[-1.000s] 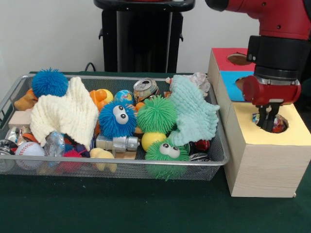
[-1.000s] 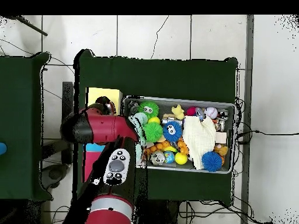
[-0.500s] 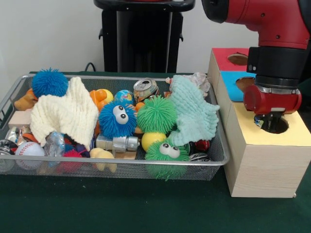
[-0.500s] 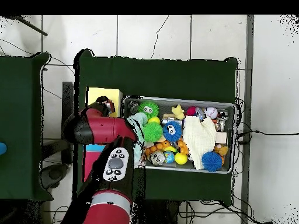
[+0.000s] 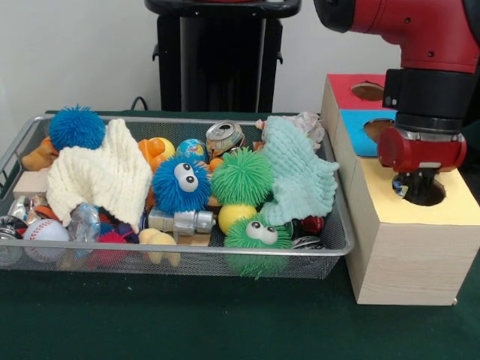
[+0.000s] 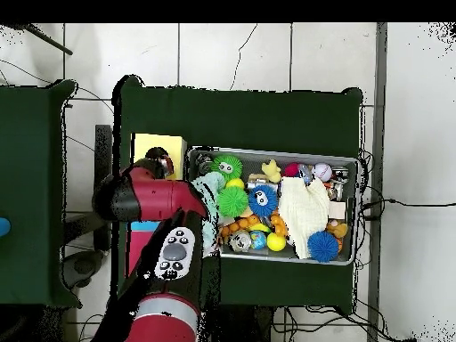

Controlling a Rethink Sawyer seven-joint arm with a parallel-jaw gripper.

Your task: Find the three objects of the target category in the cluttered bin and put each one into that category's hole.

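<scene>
Hovering above yellow hole (image 5: 422, 190): jaws (image 5: 415, 182), no legible writing.

A red and black arm (image 5: 420, 45), a cream cloth (image 5: 97, 176), a mint cloth (image 5: 300, 176), and a yellow-topped box (image 5: 409, 225).

The gripper (image 5: 417, 182) hangs over the yellow hole (image 5: 422, 191) of the wooden box (image 5: 405, 247) — beside the cluttered wire bin (image 5: 187, 255).

no readable text, labels, brands or numbers on any object
</scene>
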